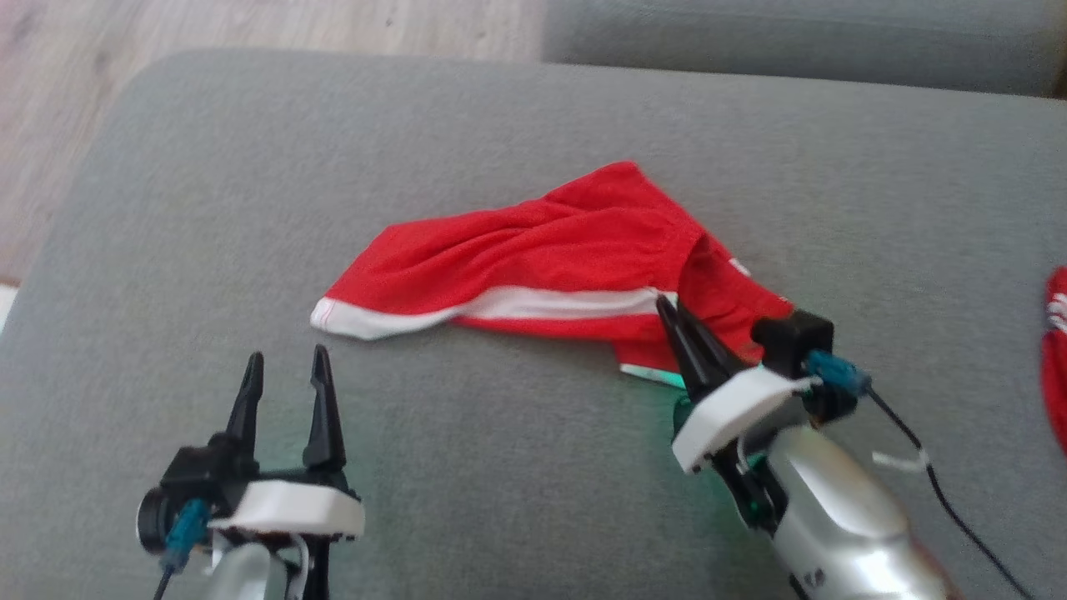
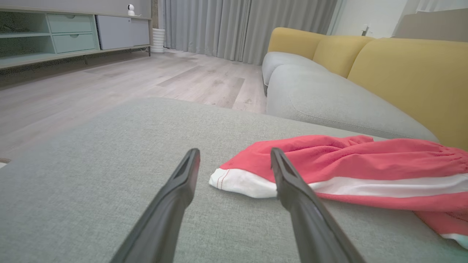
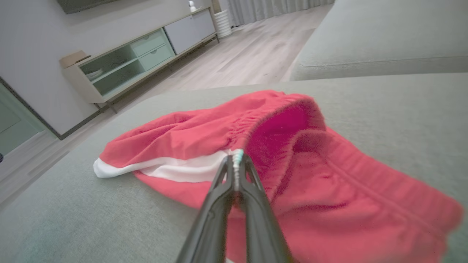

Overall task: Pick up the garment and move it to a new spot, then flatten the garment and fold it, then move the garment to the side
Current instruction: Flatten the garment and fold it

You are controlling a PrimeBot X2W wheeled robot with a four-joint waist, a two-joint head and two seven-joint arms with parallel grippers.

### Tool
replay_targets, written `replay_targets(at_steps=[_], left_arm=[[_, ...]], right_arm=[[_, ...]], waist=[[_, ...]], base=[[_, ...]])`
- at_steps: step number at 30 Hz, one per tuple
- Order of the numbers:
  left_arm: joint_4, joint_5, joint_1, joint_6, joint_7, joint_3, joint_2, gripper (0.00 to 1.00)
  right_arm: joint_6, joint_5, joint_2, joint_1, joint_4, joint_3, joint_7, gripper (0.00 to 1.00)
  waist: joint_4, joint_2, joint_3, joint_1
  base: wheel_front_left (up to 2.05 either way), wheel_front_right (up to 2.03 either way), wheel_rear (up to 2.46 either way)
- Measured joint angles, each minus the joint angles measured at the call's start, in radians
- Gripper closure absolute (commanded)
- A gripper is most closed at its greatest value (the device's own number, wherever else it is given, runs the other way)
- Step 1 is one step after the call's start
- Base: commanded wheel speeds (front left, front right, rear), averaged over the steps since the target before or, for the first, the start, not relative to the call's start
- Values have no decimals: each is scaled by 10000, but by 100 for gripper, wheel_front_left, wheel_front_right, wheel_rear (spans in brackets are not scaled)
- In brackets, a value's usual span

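Note:
The garment is a pair of red shorts with white stripes, lying crumpled across the middle of the grey cushion. My right gripper is shut on the garment's waistband edge at its right end; in the right wrist view the closed fingertips pinch the elastic rim of the garment. My left gripper stands open on the cushion, just below and left of the white hem. In the left wrist view that hem of the garment lies ahead between the spread fingers, untouched.
Another red and white cloth lies at the right edge of the cushion. A second grey cushion sits behind, with yellow backrests. Wooden floor drops off to the left, and a cabinet stands far off.

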Motion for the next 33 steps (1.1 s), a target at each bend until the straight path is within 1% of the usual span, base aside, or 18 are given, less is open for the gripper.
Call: replay_targets(at_steps=[6,10,14,15,16,17,19,22,26,30,33], left_arm=[[98,17,620,-27,0,65,4,0],[148,25,944,-6,0,155,6,0],[148,119,1009,0,0,245,8,0],[153,117,1010,-4,0,249,8,0],[167,117,1010,-4,0,255,8,0],[178,119,1011,-6,0,257,8,0],[180,150,1031,-21,0,261,8,0],[130,322,1054,-17,0,263,6,0],[-79,688,1054,35,0,309,8,0],[-328,1099,1096,44,0,334,10,0],[-397,1312,1300,82,0,334,12,0]], right_arm=[[0,42,-67,1142,-464,-660,0,100],[0,244,-339,1738,-713,-813,0,100],[0,466,-623,1806,-740,-817,0,100],[0,520,-652,1813,-732,-825,0,87],[0,535,-679,1825,-734,-838,0,36],[0,477,-708,1843,-746,-895,0,0],[0,140,-734,1936,-986,-1237,0,0],[0,-1034,-744,2031,-1778,-2098,0,0],[0,-2660,-430,2394,-2938,-3486,-2,0],[0,-3653,-54,3116,-3486,-4071,-2,0],[0,-3931,17,3471,-3547,-4305,-2,0]], waist=[[-595,0,-434,-1],[-1032,0,-726,-2],[-1405,0,-964,-2],[-1474,0,-1014,-2],[-1530,0,-1064,-2],[-1574,0,-1107,-2],[-1645,0,-1165,-2],[-1688,0,-1190,-2],[-1666,0,-1220,-2],[-1619,0,-1306,-2],[-1607,0,-1399,-2]], base=[[0,0,0],[0,0,0],[0,0,0],[0,0,0],[0,0,0],[0,0,0],[0,0,0],[0,0,0],[0,0,0],[0,0,0],[0,0,0]])
